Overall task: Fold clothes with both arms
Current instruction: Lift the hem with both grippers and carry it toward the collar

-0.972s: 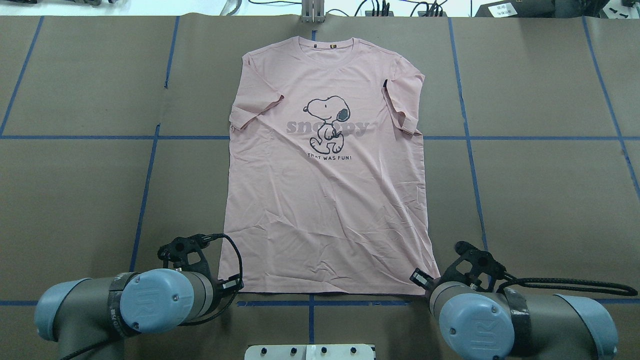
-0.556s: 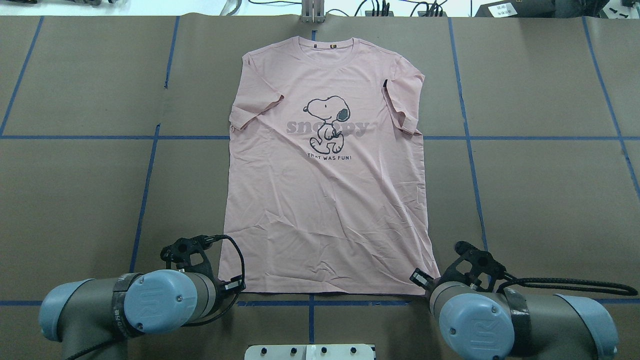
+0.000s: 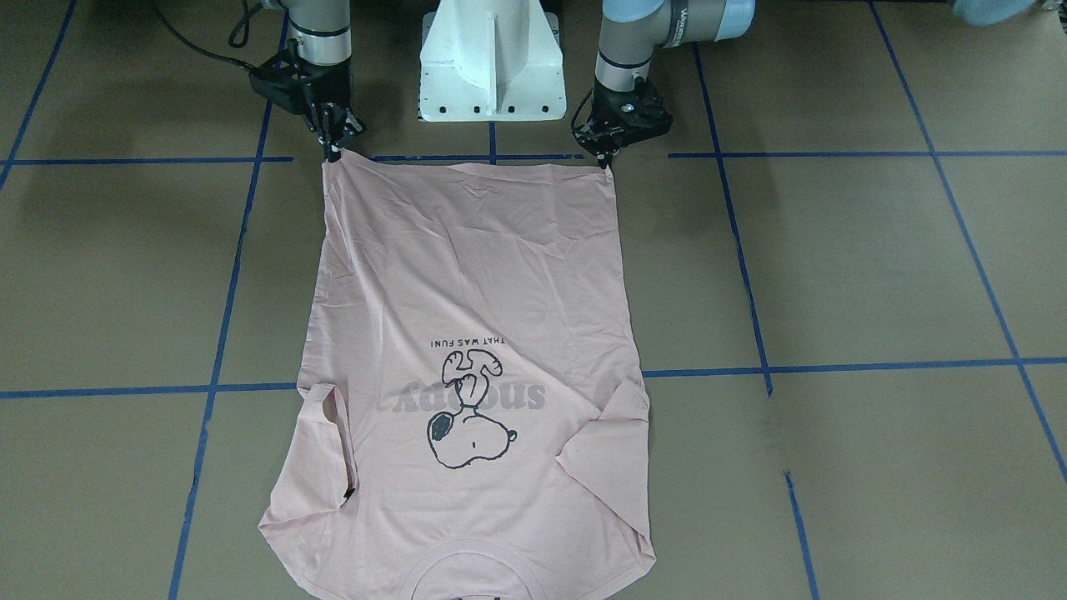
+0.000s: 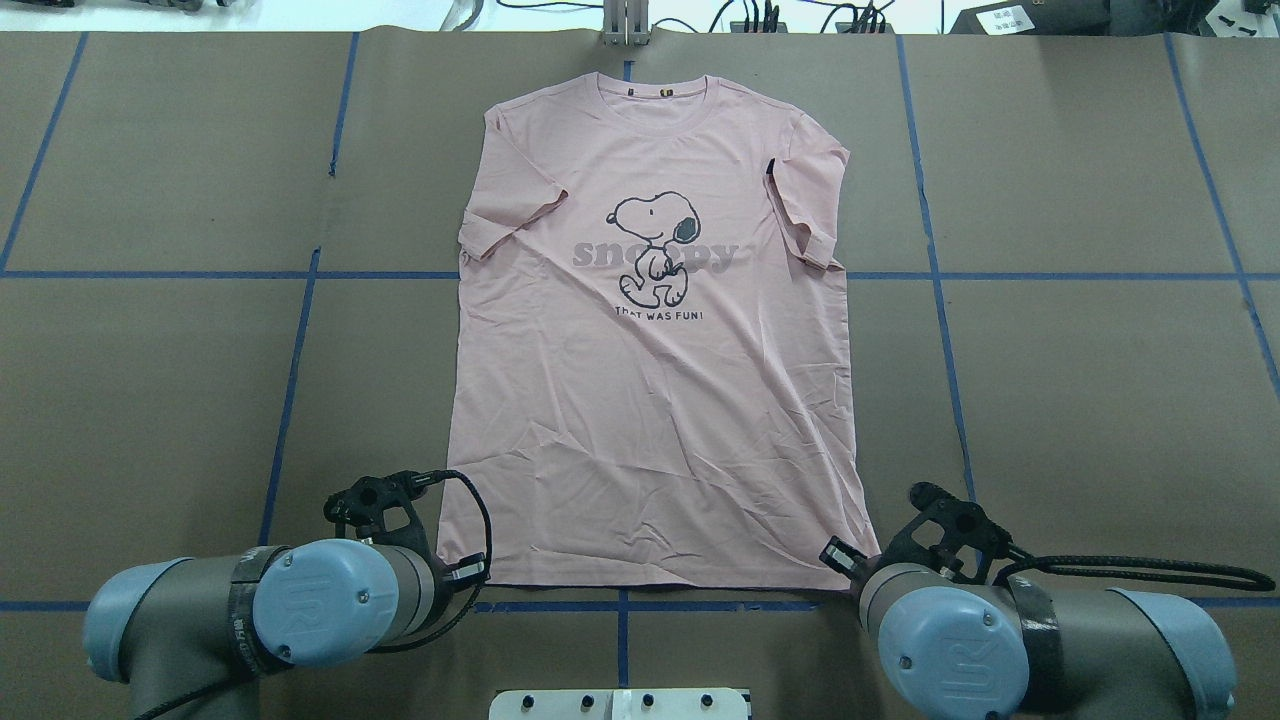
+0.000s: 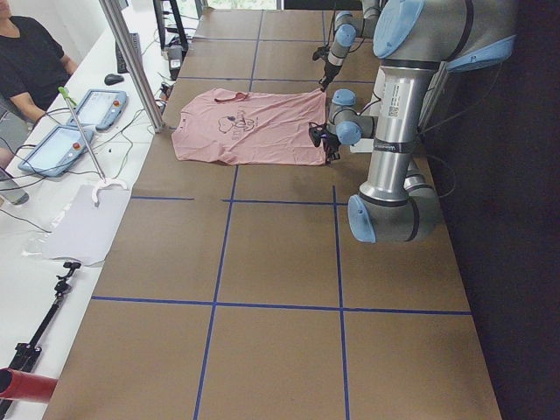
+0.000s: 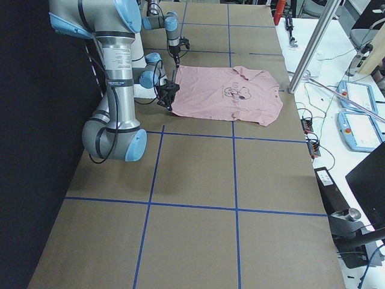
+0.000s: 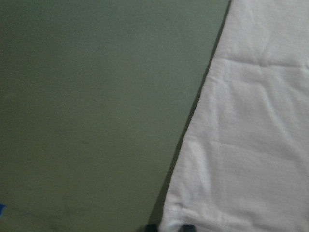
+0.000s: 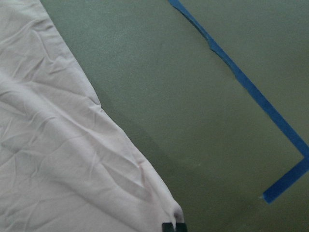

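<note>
- Tips of the right claw (image 3: pixel 333 152) are seen pressed close together on a puckered hem corner of the T-shirt (image 4: pixel 650 400); that corner is judged pinched.
- At the left claw (image 3: pixel 606 160) the tips sit a little apart on either side of the other hem corner; whether it has closed cannot be told.
- Over the last second the left arm (image 4: pixel 320 615) has been shifted slightly inward toward its corner, while the right arm (image 4: pixel 960 650) has been kept in place and the cloth left undisturbed.
- Grasping is judged nearly complete; no fold has been started.
- Both wrists are pointed steeply downward.
- The T-shirt is spread flat, print up, midway across the tabletop (image 4: pixel 1100 400), hem toward the robot-side edge, collar toward the far edge.
</note>
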Robot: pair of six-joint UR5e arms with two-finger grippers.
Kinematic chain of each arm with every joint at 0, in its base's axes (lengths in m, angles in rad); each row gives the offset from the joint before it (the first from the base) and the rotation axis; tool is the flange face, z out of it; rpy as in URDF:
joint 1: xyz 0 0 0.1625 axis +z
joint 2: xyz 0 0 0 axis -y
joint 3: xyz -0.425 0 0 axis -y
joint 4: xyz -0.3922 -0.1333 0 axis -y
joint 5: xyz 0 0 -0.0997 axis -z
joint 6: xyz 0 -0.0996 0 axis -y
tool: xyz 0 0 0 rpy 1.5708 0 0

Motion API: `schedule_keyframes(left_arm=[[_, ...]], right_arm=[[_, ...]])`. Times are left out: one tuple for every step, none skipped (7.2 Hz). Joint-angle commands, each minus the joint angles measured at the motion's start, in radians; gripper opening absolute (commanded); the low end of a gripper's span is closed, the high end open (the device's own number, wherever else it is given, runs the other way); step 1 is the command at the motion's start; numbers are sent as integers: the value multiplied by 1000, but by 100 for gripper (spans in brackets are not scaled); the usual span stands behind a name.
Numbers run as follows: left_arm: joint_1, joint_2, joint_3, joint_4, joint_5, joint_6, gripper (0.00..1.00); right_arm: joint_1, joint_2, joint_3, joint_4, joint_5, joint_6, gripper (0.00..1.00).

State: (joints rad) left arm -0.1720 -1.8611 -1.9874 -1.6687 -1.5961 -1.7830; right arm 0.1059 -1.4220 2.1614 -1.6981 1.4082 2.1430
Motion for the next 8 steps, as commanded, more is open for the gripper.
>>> schedule_keyframes(left_arm=[[-6,5,-66,4,-1,-1,0],[-1,22,-153,51,-1,-19,0],[47,22,-242,152,-1,-104,0],[102,22,-310,220,-1,-151,0],[114,22,-350,224,-2,-211,0],[112,14,-361,224,-2,-302,0],[86,8,-372,221,1,-294,0],[-16,-21,-352,221,-4,-192,0]], right_arm=[[-3,0,2,0,0,0,0],[-20,-2,3,-2,-2,0,0],[-41,-20,52,-20,-2,0,0],[-75,-65,117,-29,-2,1,0],[-84,-102,161,-29,-2,0,0],[-81,-119,194,-29,-6,1,0],[-19,-111,198,-28,-11,-6,0],[56,-54,184,-28,-9,-58,0]])
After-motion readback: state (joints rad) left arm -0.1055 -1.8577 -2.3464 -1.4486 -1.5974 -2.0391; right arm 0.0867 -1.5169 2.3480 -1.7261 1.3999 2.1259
